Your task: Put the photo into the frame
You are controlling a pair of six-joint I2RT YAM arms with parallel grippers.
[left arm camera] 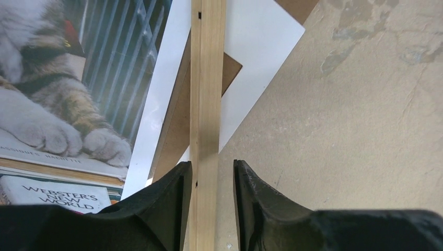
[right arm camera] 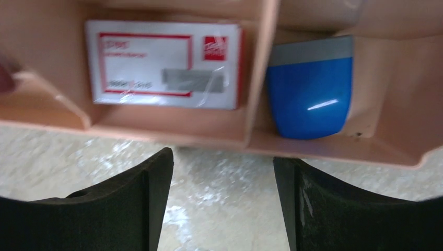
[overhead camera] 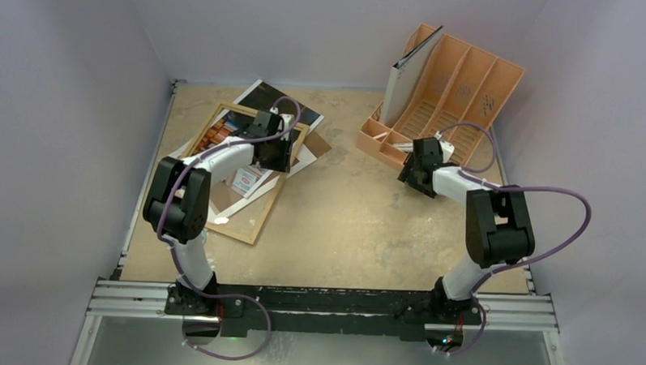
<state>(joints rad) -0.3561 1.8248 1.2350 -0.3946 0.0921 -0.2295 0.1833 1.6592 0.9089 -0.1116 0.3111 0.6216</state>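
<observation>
- Top external view: the frame [overhead camera: 263, 214] lies flat at left-centre of the table.
- the photo [left arm camera: 52, 78] sits at the frame's upper left. I cannot tell whether it lies over or under the mat.
- The left arm reaches forward with its wrist bent down. The left gripper [left arm camera: 211, 167] straddles the frame's wood rail, jaws seemingly loose. It should centre the rail, then close squarely.
- The right gripper [right arm camera: 222, 157] hovers before the orange organiser [right arm camera: 209, 137], jaws wide apart and empty.
</observation>
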